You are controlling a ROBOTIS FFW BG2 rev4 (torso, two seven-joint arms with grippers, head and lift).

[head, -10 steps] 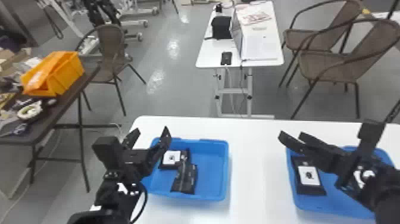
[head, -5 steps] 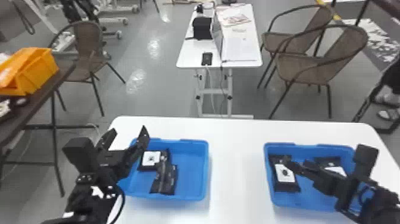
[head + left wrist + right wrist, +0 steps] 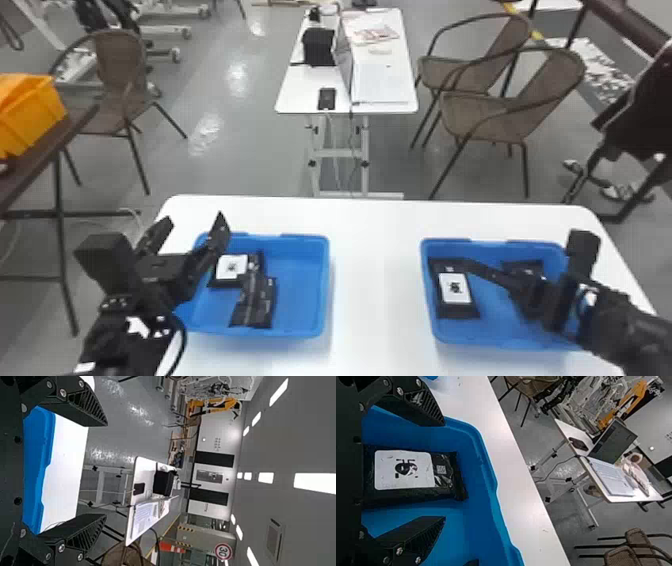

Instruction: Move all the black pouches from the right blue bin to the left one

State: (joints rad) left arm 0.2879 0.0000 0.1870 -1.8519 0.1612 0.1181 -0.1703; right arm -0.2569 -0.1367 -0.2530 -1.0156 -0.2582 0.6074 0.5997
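White table [image 3: 374, 270] under two blue bins [image 3: 300, 295]

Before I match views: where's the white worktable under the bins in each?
Head view: worktable spans the foreground, under left bin and right bin.
Left wrist view: strip between left bin and grey floor.
Right wrist view: band between right bin and floor.
Shared landmark: phone on the small table.

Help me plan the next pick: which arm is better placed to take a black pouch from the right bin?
The right, I'd say. The right gripper is open at the right bin, its opening roughly lined up with a black pouch. The left gripper is across at the left bin.
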